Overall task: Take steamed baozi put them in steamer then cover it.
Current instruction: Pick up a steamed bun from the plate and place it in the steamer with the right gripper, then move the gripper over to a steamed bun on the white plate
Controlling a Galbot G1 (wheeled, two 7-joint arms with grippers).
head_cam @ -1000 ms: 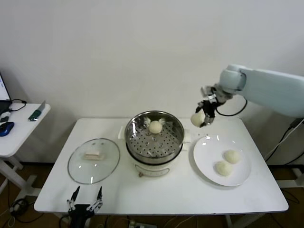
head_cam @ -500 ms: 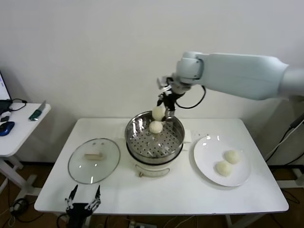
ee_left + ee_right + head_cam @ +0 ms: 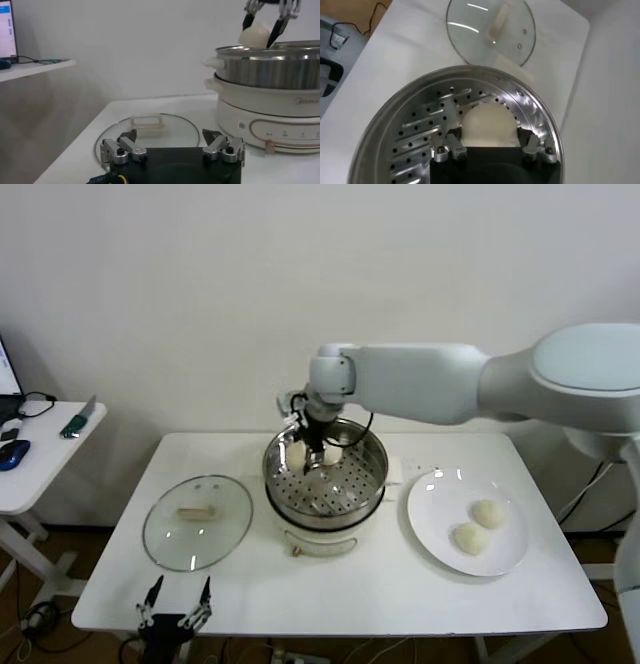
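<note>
My right gripper (image 3: 309, 448) is shut on a cream-white baozi (image 3: 295, 454) and holds it over the left side of the shiny steamer (image 3: 325, 489), just above its rim. The right wrist view shows the bun (image 3: 487, 125) between my fingers above the perforated bottom (image 3: 420, 130). A second baozi (image 3: 336, 454) lies in the steamer, partly hidden by the gripper. Two more baozi (image 3: 489, 513) (image 3: 470, 537) sit on the white plate (image 3: 430, 519). The glass cover (image 3: 197, 529) lies flat on the table, left of the steamer. My left gripper (image 3: 178, 602) is open and empty at the table's front edge.
The steamer stands on a white cooker base (image 3: 270, 115). A side table (image 3: 40, 454) with a mouse and small items stands at the far left. The wall is close behind the table. In the left wrist view the cover (image 3: 145, 131) lies just ahead of my left gripper (image 3: 170, 137).
My right arm has carried the baozi from beside the plate, leftwards across the steamer, and lowered it over the steamer's left side. The left arm has not moved.
</note>
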